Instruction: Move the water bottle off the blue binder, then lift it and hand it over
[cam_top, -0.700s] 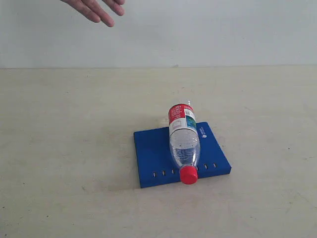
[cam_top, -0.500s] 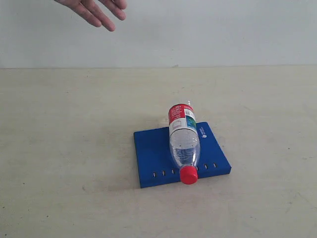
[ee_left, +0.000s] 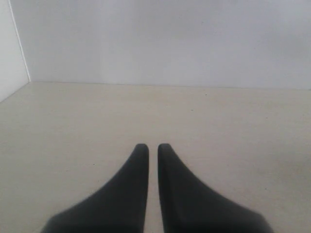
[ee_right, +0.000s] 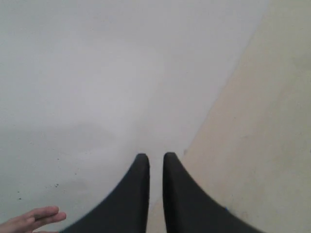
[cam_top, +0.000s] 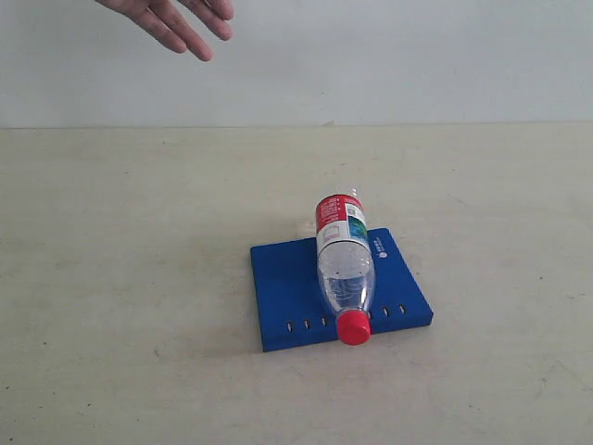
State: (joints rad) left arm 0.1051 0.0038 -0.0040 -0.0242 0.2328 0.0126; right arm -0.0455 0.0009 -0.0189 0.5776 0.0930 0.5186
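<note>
Exterior view: I see a plain pale wall [cam_top: 417,56] filling the background, meeting a wide cream table [cam_top: 139,278] along a straight line far behind the blue binder [cam_top: 287,287]. The tabletop is matte, with faint scuffs and specks around the binder on every side.

The binder lies flat on the table, its spine edge with the small holes facing the camera. The water bottle [cam_top: 344,264] lies on its side across the binder's right half. Its red cap hangs just over the holed spine edge, and its base reaches past the binder's far edge. The label wraps the end away from the cap, next to the binder's small white logo.

A person's hand [cam_top: 176,19] hangs in the air well beyond the binder and to its left, seen against the wall, with the fingers spread loosely.

The left gripper [ee_left: 148,148] shows only in its wrist view. Its dark fingers are drawn together to a thin slit with nothing between them, above bare table with the wall behind. The right gripper [ee_right: 156,158] looks the same, narrow and empty, facing wall and table, with fingertips of a hand at the frame edge.
</note>
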